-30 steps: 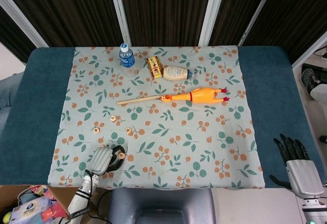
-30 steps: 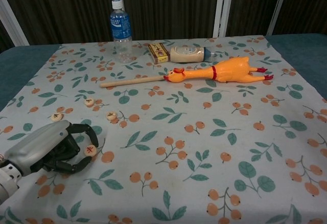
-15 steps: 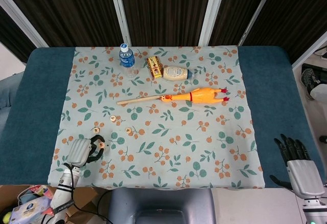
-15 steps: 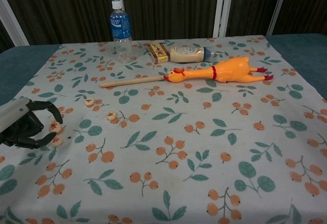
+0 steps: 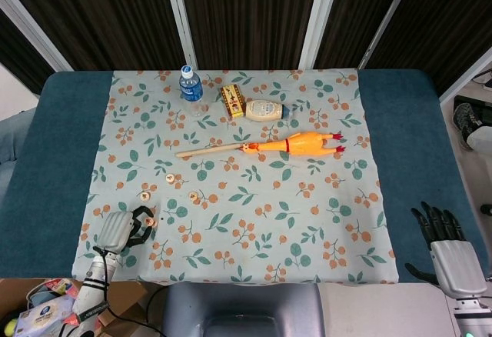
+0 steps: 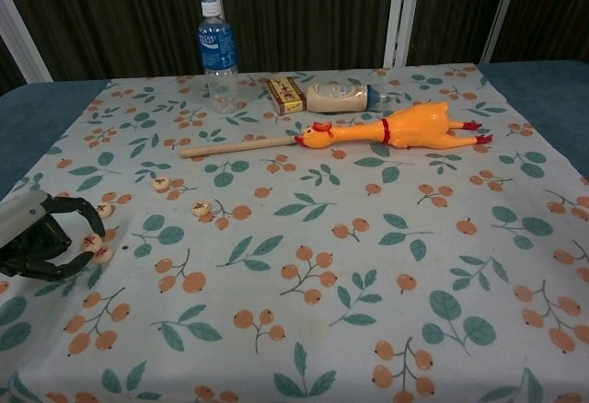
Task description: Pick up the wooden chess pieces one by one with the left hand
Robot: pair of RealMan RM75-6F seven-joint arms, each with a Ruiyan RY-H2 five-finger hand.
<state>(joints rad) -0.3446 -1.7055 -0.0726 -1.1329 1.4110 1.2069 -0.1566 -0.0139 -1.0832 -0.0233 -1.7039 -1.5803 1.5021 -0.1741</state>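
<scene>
- Left hand (image 6: 41,237): we see it at the near left corner of the floral cloth (image 5: 254,221), fingers curled inward, with a round wooden chess piece (image 6: 89,243) pinched at the fingertips. In the head view the same hand (image 5: 123,228) sits just inside the cloth's near left edge.
- Second piece (image 6: 102,255): we find it directly beside the held one, touching or nearly touching the fingertips; we cannot tell whether the hand grips it as well or whether it lies on the cloth.
- Loose chess pieces: we count three more discs flat on the cloth. One (image 6: 104,211) lies just beyond the left hand, one (image 6: 160,183) further back, and one (image 6: 199,207) to the right of those two. All three are apart from each other.
- Right hand (image 5: 446,248): we see it only in the head view, over the near right corner of the table (image 5: 61,160), fingers extended and apart, holding nothing.
- Other items on the far half of the cloth: a water bottle (image 6: 217,57) standing upright, a small box (image 6: 285,95) beside a lying squeeze bottle (image 6: 338,97), a rubber chicken (image 6: 391,130) lying on its side, and a wooden stick (image 6: 236,147) whose end meets the chicken's beak.
</scene>
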